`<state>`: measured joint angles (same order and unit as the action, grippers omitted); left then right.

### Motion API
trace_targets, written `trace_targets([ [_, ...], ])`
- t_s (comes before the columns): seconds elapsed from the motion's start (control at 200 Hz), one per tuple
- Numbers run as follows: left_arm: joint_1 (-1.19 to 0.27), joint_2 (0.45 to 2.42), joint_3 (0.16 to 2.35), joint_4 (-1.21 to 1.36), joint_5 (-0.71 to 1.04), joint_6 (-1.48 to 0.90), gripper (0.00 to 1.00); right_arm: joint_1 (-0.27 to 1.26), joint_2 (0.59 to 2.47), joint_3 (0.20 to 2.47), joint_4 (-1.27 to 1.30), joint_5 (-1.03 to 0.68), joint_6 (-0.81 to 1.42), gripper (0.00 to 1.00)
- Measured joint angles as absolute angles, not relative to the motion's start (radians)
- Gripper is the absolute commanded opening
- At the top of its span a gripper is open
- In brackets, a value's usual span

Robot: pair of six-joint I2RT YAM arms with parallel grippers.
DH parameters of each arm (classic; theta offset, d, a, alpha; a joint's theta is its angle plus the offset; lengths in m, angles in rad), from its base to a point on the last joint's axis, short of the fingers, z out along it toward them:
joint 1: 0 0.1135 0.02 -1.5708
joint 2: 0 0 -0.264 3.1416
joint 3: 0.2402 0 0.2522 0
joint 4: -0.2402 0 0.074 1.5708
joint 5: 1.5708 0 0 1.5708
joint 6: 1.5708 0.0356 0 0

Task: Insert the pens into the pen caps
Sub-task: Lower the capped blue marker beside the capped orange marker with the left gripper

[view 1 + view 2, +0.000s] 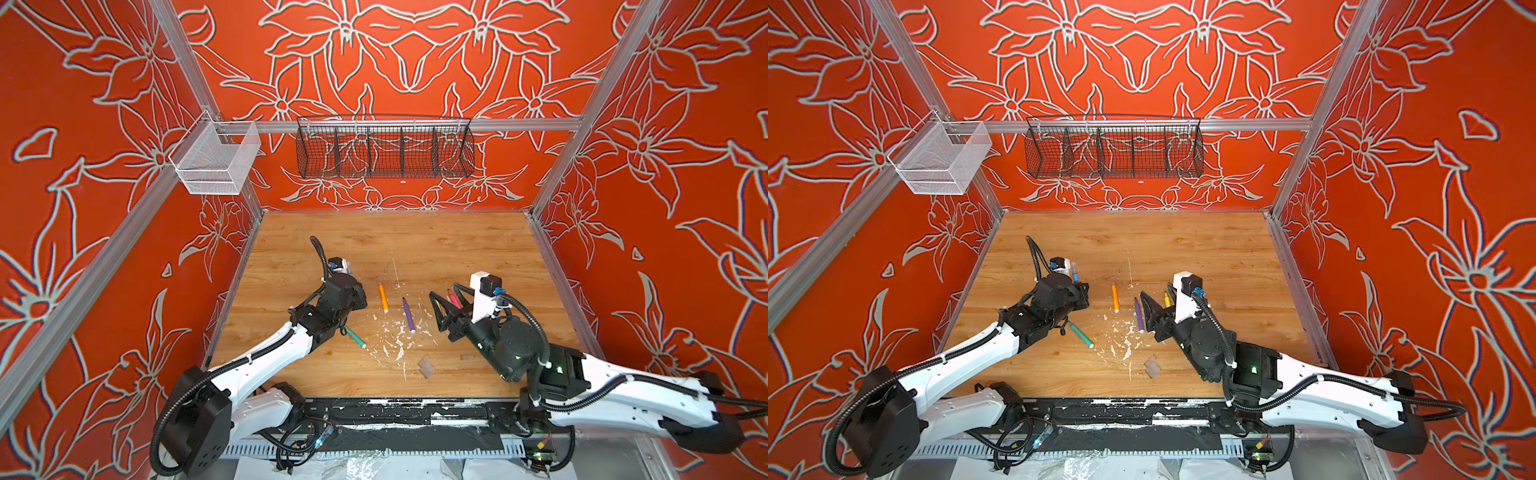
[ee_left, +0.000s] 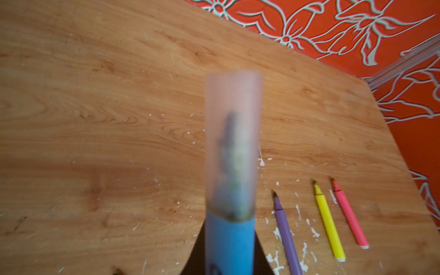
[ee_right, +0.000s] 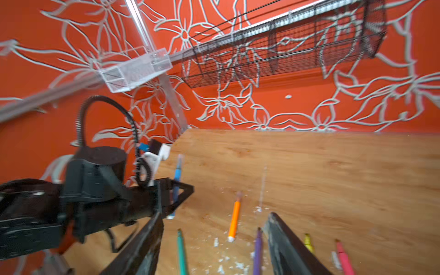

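**Left gripper** (image 3: pixel 176 194): clamped on the blue pen (image 2: pixel 229 247), which stands near upright. A clear cap (image 2: pixel 233 133) sits over the pen's tip.

**Right gripper** (image 3: pixel 215 214): fingers spread wide, nothing between them.

**Table** (image 1: pixel 457 241), as seen in a top view:
- Orange pen (image 1: pixel 383 298): 3 o'clock of the left gripper.
- Green pen (image 1: pixel 355 337): 6 o'clock of the left gripper.
- Purple pen (image 1: pixel 408 316): 8 o'clock of the right gripper.
- Yellow pen (image 2: pixel 328 221) and pink pen (image 2: pixel 350 214): side by side, just beside the right gripper.
- Loose cap (image 1: pixel 426 368): toward 6 o'clock of the right gripper.
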<state>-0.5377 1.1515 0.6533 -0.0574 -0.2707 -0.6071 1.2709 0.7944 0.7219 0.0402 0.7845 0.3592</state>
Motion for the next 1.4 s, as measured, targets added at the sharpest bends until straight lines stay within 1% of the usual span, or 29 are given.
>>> trace_targets([
  [0.035, -0.538, 1.159, 0.656, -0.070, -0.274, -0.617, 0.00, 1.245, 0.802, 0.704, 0.029, 0.801, 0.353, 0.71],
  [0.07, -0.538, 1.167, 0.658, -0.078, -0.273, -0.625, 0.00, 1.213, 0.812, 0.688, 0.021, 0.800, 0.347, 0.70],
  [0.195, -0.538, 1.196, 0.660, -0.065, -0.249, -0.638, 0.00, 1.128, 0.813, 0.612, 0.002, 0.794, 0.332, 0.72],
  [0.29, -0.538, 1.256, 0.679, -0.076, -0.236, -0.659, 0.00, 1.114, 0.812, 0.604, 0.002, 0.799, 0.321, 0.73],
  [0.445, -0.528, 1.402, 0.797, -0.172, -0.190, -0.679, 0.00, 1.082, 0.834, 0.605, 0.006, 0.789, 0.329, 0.73],
  [0.676, -0.489, 1.630, 0.927, -0.263, -0.075, -0.713, 0.00, 1.049, 0.980, 0.633, -0.014, 0.732, 0.360, 0.71],
  [0.791, -0.474, 1.735, 0.978, -0.313, -0.015, -0.716, 0.00, 1.046, 1.021, 0.656, -0.025, 0.701, 0.371, 0.71],
  [0.916, -0.468, 1.768, 1.042, -0.344, 0.023, -0.711, 0.00, 1.041, 1.025, 0.669, -0.029, 0.683, 0.379, 0.71],
  [1.066, -0.466, 1.789, 1.060, -0.371, 0.043, -0.703, 0.00, 1.036, 0.999, 0.669, -0.037, 0.670, 0.388, 0.71],
  [1.191, -0.464, 1.805, 1.081, -0.389, 0.059, -0.696, 0.12, 1.031, 0.968, 0.669, -0.040, 0.668, 0.395, 0.71],
  [1.271, -0.463, 1.816, 1.097, -0.396, 0.067, -0.692, 0.16, 1.029, 0.955, 0.669, -0.041, 0.664, 0.398, 0.71],
  [1.336, -0.463, 1.821, 1.104, -0.403, 0.071, -0.687, 0.22, 1.028, 0.947, 0.669, -0.041, 0.662, 0.399, 0.71],
  [1.396, -0.463, 1.821, 1.106, -0.405, 0.074, -0.683, 0.26, 1.028, 0.943, 0.669, -0.041, 0.661, 0.400, 0.71],
])
